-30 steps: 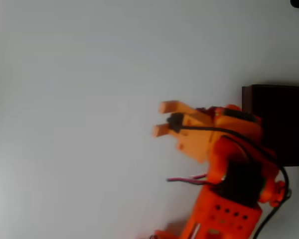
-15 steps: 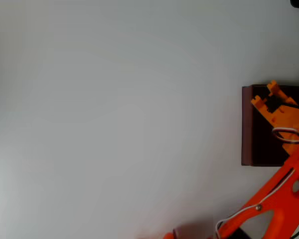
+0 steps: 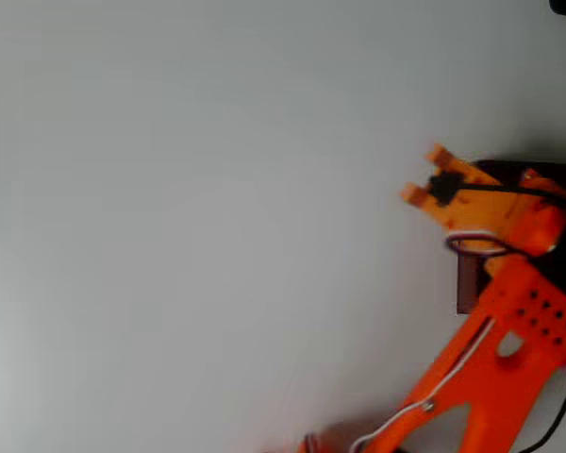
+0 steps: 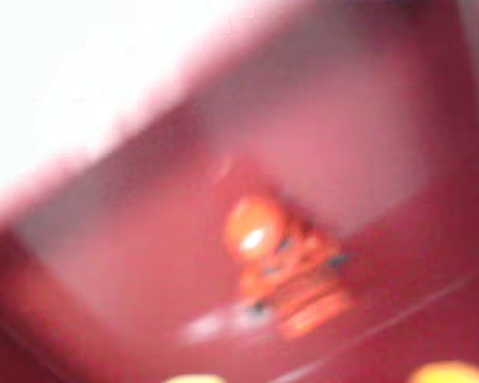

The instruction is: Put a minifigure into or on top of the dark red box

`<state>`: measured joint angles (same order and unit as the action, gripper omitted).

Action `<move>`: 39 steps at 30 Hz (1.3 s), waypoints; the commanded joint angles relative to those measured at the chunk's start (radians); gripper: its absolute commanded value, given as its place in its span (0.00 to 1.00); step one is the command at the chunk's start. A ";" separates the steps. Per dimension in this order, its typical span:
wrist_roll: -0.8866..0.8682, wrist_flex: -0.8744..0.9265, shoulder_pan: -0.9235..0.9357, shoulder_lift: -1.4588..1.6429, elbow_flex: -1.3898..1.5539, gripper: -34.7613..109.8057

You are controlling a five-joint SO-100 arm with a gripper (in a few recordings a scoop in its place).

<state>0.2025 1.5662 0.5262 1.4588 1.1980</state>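
Box: the dark red box [image 3: 468, 283] sits at the right edge of the overhead view, on a plain white table [image 3: 189, 208]. Most of it is covered by the orange arm [image 3: 491, 368]; a strip of its left wall and a bit of its dark top edge are visible. In the wrist view the box [image 4: 367, 104] is seen from close up, its inner walls reddish and blurred.

Minifigure: the minifigure [image 4: 283, 267] lies on the floor of the box, inside the walls, in the wrist view. It is orange-red with a rounded head end pointing up-left in the picture and small dark marks on its body. The picture is too blurred to tell more detail.

Gripper: in the overhead view the gripper [image 3: 422, 175] is at the box's upper left corner, its two orange fingertips pointing left, out past the box's left wall and over the table. The fingertips stand a little apart with a gap between them, and nothing is seen held between them.

Arm: it rises from the bottom edge of the overhead view and crosses over the box, with white and dark cables along it.

Table: white and bare to the left of the box.
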 commanded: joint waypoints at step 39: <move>-0.206 -0.198 -1.384 1.950 1.746 0.24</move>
<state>0.0184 1.3468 -0.8866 3.3886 2.9176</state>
